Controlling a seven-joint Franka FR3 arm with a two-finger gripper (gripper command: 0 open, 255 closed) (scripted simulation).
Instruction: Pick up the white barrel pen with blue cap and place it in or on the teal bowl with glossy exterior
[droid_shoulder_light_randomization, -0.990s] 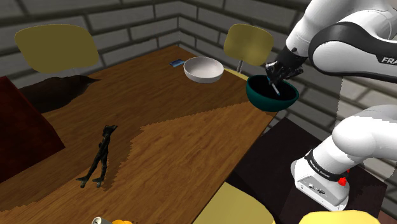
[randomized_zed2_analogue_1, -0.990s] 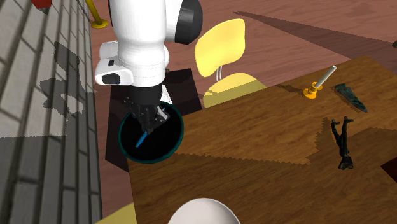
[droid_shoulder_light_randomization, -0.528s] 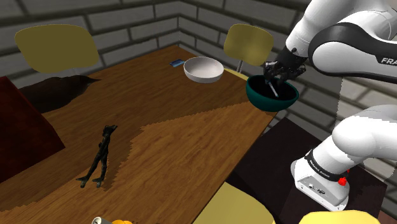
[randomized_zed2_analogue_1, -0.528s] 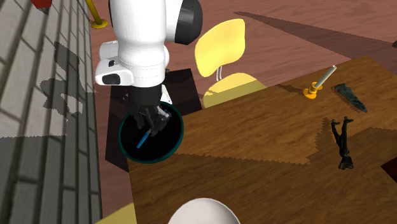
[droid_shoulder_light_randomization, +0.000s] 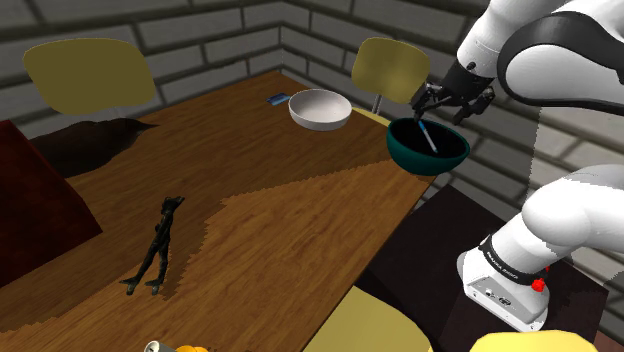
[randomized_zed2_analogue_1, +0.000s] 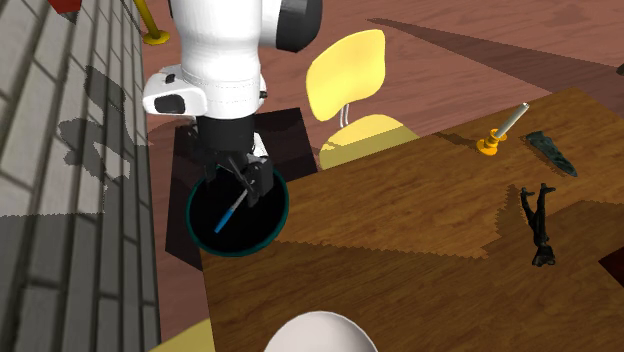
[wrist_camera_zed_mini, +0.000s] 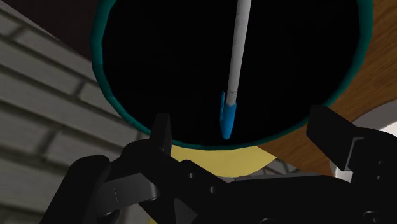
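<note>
Open fingers (wrist_camera_zed_mini: 162, 130) hang over the pen (wrist_camera_zed_mini: 234, 63) in the teal bowl (wrist_camera_zed_mini: 105, 83).
The two black fingers stand apart, clasping nothing. Beyond them the white pen, blue cap nearest, lies slanted on the bowl's dark inside; the bowl sits at the bench (droid_shoulder_light_randomization: 300, 200) corner.

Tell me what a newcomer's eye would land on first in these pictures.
First the big white arm at the shoulder view's right, its black gripper hanging with open fingers just above the teal bowl at the table's corner. Inside the bowl lies a white pen with a blue cap, not held. Farther along the table stand a white bowl and a black figurine.
</note>
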